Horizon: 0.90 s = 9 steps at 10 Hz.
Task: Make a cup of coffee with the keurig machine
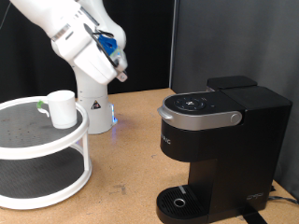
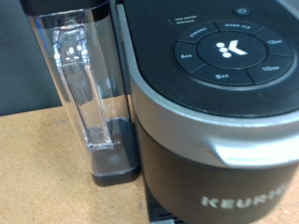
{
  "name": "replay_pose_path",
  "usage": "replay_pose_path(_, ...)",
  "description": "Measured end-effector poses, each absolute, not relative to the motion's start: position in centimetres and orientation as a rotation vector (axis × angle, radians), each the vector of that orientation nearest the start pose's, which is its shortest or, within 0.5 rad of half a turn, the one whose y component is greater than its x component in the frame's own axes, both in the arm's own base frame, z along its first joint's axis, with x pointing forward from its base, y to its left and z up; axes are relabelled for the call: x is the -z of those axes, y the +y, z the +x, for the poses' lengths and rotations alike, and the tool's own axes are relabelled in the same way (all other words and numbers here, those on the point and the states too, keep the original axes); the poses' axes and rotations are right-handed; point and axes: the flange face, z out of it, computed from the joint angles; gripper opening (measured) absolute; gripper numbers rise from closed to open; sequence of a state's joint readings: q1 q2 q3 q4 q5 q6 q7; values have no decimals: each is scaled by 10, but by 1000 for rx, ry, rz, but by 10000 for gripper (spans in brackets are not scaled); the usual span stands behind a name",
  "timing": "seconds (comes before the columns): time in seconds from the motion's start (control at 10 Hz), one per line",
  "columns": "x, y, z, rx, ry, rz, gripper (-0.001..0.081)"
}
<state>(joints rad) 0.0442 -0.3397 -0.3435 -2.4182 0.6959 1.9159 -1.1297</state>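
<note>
The white cup [image 1: 62,107] stands upright on the top tier of a white round stand [image 1: 28,140] at the exterior view's left. The black keurig machine [image 1: 220,140] stands at the right with its grey lid handle [image 1: 201,116] down and nothing on its round drip plate [image 1: 177,199]. My gripper [image 1: 121,73] hangs in the air at the upper left, above and right of the cup, apart from both, with nothing seen in it. The wrist view shows the keurig's button panel [image 2: 224,51] and lid handle [image 2: 215,140]; the fingers do not show there.
The robot's white base [image 1: 93,107] stands behind the stand. A clear water tank [image 2: 89,84] sits on the side of the keurig. Bare wooden tabletop [image 1: 126,159] lies between the stand and the machine.
</note>
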Motion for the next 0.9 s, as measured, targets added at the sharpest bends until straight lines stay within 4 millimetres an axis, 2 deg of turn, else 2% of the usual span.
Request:
replay_pose_path(0.2, -443, -102, 406, 487, -640, -2327, 0)
replay_pose_path(0.6, -441, -108, 400, 533, -647, -2323, 0)
replay_pose_path(0.9, -441, -135, 367, 549, -774, -2221, 0)
